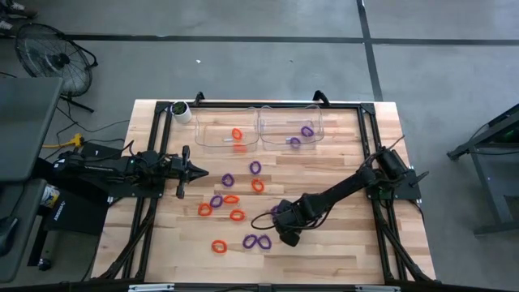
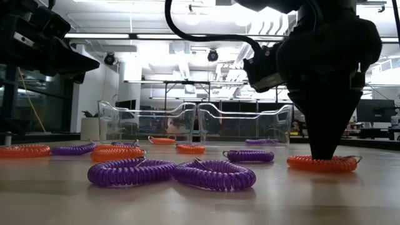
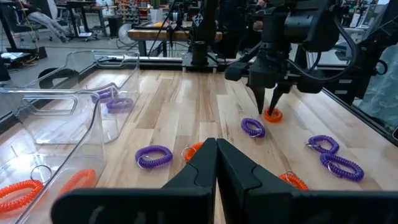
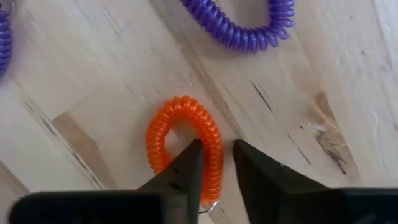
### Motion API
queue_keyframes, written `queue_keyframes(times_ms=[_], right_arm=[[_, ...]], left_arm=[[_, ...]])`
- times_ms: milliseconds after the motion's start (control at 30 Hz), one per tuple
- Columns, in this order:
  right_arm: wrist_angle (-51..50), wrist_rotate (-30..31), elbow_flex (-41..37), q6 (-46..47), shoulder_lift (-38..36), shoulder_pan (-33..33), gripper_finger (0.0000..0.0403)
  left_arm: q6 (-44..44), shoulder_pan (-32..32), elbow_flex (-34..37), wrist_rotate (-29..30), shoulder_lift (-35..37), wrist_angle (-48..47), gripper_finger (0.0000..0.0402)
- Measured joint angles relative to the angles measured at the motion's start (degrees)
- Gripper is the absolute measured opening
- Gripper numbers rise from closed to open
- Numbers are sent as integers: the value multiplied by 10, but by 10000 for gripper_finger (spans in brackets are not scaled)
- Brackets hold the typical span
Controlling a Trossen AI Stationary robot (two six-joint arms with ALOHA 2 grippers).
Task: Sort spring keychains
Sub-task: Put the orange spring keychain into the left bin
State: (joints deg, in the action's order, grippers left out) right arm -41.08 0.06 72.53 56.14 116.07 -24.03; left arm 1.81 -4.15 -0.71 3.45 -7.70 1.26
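From above, the right gripper [image 1: 289,236] hides the orange keychain [image 4: 186,140] beneath it; beside that keychain, the purple keychain [image 4: 245,28] runs off the right wrist picture's edge

count, high view unless noted.
- clear bins: 2, left bin [image 1: 226,130] and right bin [image 1: 290,126].
- orange spring keychains: 2 in the left bin [image 1: 237,134]; 5 loose on the worktop [image 1: 340,243], e.g. [image 1: 219,246]; 1 more at the right hand [image 1: 289,237], hidden in the high view [image 4: 186,140]. total 8.
- purple spring keychains: 2 in the right bin [image 1: 307,130]; 5 loose and clearly countable, e.g. [image 1: 226,179]; a possible sixth beside the right arm, cannot confirm. total 7, maybe 8.
- white cup [image 1: 182,112]: 1.
- arms: 2; hands: 2, the other being the left hand [image 1: 197,172].
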Motion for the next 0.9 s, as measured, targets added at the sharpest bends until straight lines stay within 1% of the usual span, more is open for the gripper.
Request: queue_keyframes(times_ms=[133, 200, 333, 500, 667, 900], right_arm=[[-3, 2, 0, -22, 0, 0, 22], [-3, 0, 0, -32, 0, 0, 11], [-2, -3, -3, -36, -6, 0, 15], [-3, 2, -5, -37, -38, 0, 6], [-11, 6, -5, -37, -88, 4, 3], [-17, 31, -5, -36, -157, 11, 2]], left_arm=[[0, 0, 0, 0, 0, 0, 3], [0, 0, 0, 0, 0, 0, 3], [0, 0, 0, 0, 0, 0, 3], [0, 0, 0, 0, 0, 0, 3], [0, 0, 0, 0, 0, 0, 3], [0, 0, 0, 0, 0, 0, 3]])
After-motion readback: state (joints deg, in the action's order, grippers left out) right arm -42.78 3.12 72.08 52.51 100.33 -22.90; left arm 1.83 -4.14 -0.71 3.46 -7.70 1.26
